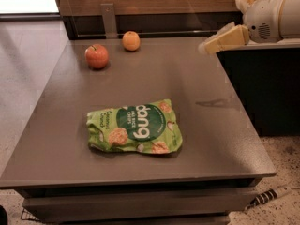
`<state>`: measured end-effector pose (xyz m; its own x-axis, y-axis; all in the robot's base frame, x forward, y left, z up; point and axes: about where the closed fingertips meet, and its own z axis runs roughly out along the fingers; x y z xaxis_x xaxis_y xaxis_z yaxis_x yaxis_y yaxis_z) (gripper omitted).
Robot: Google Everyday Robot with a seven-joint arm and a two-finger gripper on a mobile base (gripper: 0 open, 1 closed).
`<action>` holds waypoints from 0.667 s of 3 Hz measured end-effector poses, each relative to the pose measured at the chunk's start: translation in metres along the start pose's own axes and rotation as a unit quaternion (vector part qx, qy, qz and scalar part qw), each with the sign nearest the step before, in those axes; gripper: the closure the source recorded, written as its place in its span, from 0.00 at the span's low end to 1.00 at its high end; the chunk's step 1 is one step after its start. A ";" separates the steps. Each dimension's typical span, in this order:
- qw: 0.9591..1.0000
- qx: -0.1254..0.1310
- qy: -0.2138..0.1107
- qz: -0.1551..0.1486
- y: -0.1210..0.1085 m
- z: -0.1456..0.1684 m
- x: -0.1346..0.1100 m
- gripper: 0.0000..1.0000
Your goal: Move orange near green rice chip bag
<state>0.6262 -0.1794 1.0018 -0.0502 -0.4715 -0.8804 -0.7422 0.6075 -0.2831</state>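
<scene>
One round matte orange [131, 41], gripper [205, 47] far right.

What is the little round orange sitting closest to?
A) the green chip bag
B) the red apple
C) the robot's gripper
B: the small round orange sits beside the red apple at the far edge of the grey table, apart from the crinkled green rice chip bag; the cream gripper hovers by its right edge.

dim warm light; bright glare top left; claw [207, 46] upper right
</scene>
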 end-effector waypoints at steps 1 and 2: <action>0.997 0.034 -0.067 0.009 -0.026 0.025 -0.022 0.00; 0.997 0.032 -0.065 0.008 -0.024 0.024 -0.022 0.00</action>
<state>0.6615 -0.1681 1.0188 0.0279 -0.3767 -0.9259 -0.6981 0.6556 -0.2878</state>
